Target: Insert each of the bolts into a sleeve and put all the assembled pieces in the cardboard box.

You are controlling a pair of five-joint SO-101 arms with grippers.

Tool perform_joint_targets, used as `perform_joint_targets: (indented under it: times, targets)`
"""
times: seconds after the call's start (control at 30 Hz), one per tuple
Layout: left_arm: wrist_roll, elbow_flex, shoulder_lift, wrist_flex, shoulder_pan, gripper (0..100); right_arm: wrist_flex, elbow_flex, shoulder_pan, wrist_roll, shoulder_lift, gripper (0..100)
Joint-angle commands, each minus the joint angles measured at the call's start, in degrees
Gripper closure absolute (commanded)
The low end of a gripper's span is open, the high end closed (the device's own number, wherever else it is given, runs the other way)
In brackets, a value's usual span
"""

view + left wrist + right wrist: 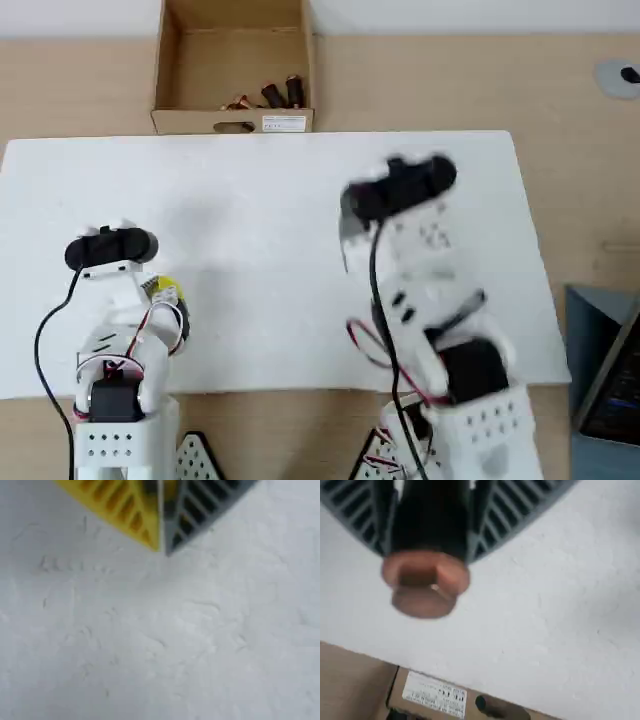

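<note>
Right wrist view, right hand (430, 552) clamps sleeved bolt (425, 585), cardboard box (396, 692) label (435, 695) illegible

Sleeve (431, 525): the right gripper (429, 557) is hiding most of it.
Bolt (425, 587): you are seeing it blurring.
Cardboard box (432, 695): the picture's edge is cutting it off.

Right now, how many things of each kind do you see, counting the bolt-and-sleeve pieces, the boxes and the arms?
Bolt-and-sleeve pieces: 4 (it looks like 3 in the cardboard box, 1 in the right pincer)
Cardboard box: 1
Arms: 2 (left arm, right arm)
Total: 7
</note>
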Motion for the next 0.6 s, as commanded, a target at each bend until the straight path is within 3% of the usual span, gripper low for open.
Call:
perform_joint_targets:
  times: [0.0, 0.57]
  targets:
    - [-0.5, 0.1, -0.5, -0.4, -0.4, 100, -4.5, -12.4, 0.7, -0.4, 11.3, 98.9]
    - [-0.1, 0.0, -0.5, -0.4, -0.4, 100, -18.2, -44.4, 0.7, -0.3, 52.4, 98.9]
